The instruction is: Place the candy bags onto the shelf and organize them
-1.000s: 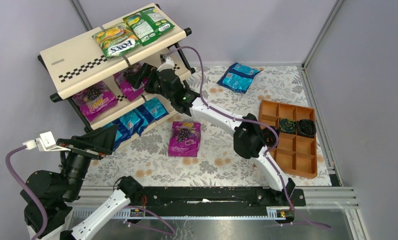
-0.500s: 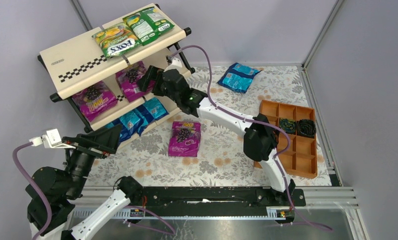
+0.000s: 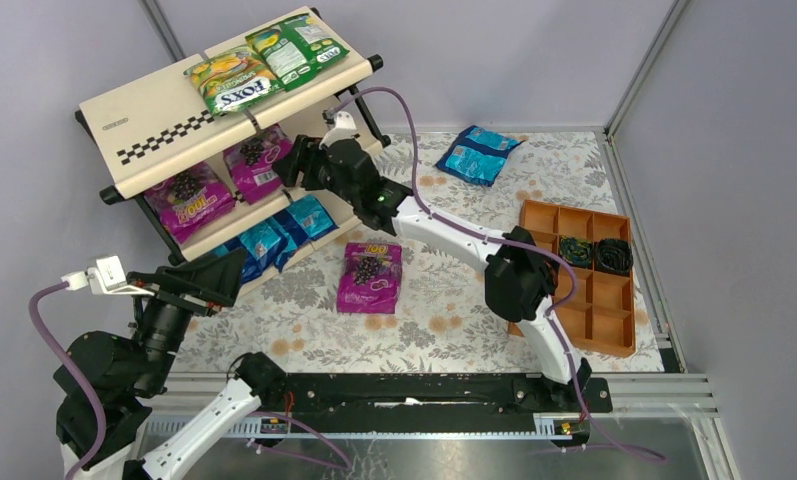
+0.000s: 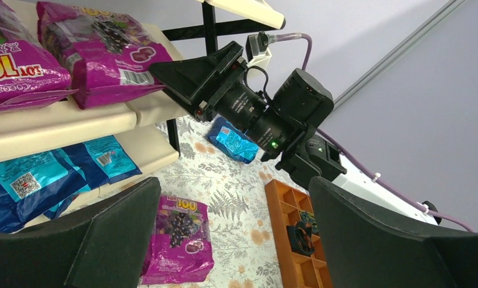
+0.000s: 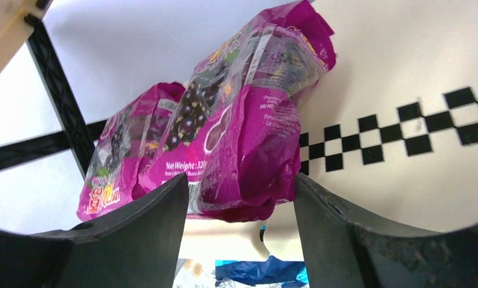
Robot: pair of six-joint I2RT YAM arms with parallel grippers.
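R gripper at shelf mid tier, jaws spread, flanking near end of magenta bag lying there, contact unclear; 2nd magenta bag left of it; L gripper near-left of shelf, fingers apart, nothing held; FOX'S bags top tier; blue bags bottom tier; loose magenta bag and loose blue bag on table.
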